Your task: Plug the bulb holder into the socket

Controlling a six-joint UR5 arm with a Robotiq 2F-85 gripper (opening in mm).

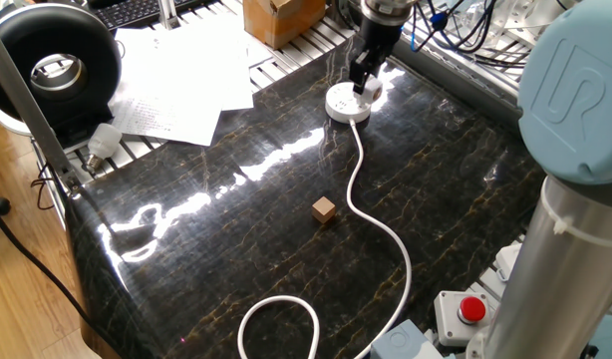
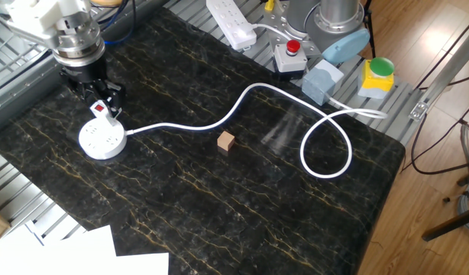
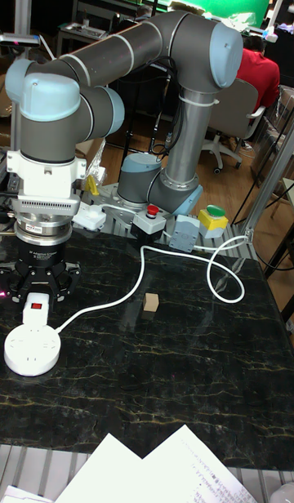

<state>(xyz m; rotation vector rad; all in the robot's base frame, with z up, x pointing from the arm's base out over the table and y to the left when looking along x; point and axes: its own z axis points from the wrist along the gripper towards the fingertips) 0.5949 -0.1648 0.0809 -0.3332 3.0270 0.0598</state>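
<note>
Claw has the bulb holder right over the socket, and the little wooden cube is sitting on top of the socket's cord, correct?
Not quite. The claw does hold the bulb holder over the socket, but the wooden cube lies on the table beside the cord, not touching it, as the other fixed view shows.

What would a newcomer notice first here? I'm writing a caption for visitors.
The gripper stands out first, holding the bulb holder with its red patch just above the round socket at the table's far corner. Next, the socket's white cord snakes across the dark table past a small wooden cube.
</note>
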